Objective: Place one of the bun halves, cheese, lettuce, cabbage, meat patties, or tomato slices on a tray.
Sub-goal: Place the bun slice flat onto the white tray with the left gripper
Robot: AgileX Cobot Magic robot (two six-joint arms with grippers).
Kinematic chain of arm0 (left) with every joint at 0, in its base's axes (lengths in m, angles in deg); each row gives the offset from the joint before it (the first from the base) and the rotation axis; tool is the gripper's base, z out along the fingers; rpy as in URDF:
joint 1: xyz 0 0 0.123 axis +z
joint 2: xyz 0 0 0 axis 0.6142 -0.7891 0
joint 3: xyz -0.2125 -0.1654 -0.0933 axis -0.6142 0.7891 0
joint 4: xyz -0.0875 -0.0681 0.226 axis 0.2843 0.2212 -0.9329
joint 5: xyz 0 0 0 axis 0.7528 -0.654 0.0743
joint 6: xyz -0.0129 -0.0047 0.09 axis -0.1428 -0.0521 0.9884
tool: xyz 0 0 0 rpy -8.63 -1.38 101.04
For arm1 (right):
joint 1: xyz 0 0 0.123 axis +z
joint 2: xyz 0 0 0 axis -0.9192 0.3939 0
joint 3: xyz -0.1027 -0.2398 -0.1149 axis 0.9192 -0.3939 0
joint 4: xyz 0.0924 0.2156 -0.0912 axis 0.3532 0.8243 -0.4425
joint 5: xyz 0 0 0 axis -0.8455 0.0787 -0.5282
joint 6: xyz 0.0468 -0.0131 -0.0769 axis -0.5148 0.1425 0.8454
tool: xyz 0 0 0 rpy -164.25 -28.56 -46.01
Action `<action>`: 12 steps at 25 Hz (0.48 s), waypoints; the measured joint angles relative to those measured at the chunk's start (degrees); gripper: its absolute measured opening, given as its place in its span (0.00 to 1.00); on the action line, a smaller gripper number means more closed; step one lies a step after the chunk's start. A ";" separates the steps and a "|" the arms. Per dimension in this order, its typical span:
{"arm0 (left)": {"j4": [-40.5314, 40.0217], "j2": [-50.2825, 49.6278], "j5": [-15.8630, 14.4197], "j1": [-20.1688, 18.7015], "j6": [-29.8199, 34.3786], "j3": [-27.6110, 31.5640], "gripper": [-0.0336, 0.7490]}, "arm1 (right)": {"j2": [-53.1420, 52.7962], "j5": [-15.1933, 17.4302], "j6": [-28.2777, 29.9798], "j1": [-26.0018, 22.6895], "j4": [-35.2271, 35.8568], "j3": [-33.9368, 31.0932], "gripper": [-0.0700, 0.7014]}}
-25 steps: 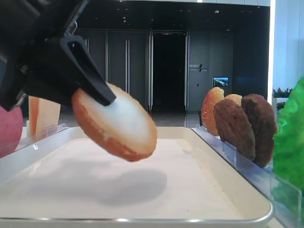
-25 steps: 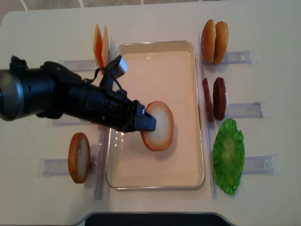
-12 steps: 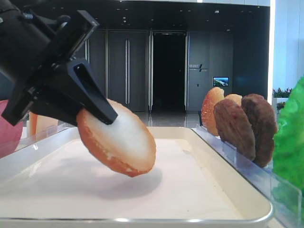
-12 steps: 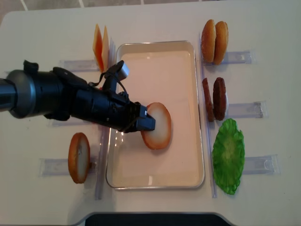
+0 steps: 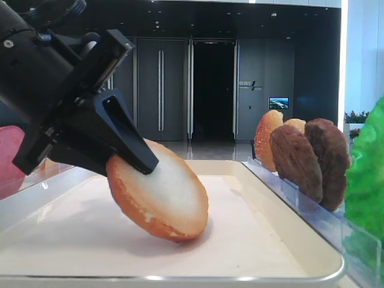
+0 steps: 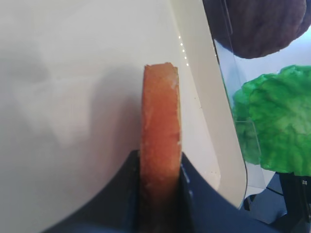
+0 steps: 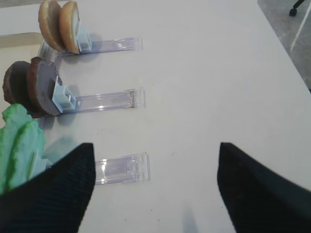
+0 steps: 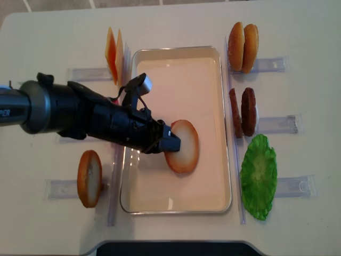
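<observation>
Where dark doors loom behind, a cream table bears the tray.

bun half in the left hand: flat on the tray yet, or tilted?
Tilted. The bun half leans with its lower edge at the tray floor, upper edge pinched in the left hand.

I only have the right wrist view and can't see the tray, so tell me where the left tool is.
Observer: The left tool is over the tray, shut on a bun half.
Operator: Say whether the bun is down.
Observer: Low side view: its lower edge looks to touch the tray floor, but it is tilted.
Operator: Report the other bun pieces on that side.
Observer: One more bun half stands in a rack left of the tray.
</observation>
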 joint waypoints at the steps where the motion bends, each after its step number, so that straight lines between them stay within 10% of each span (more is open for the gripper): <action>1: 0.00 -0.07 0.00 -0.05 0.00 0.00 0.20 | 0.00 0.00 0.00 0.00 0.00 0.00 0.77; 8: -5.80 -0.07 2.59 -0.05 -6.69 -0.22 0.26 | 0.00 0.00 0.00 0.00 0.00 0.00 0.77; 12: -10.66 -0.18 5.22 -0.05 -10.54 -0.22 0.54 | 0.00 0.00 0.00 0.00 0.00 0.00 0.77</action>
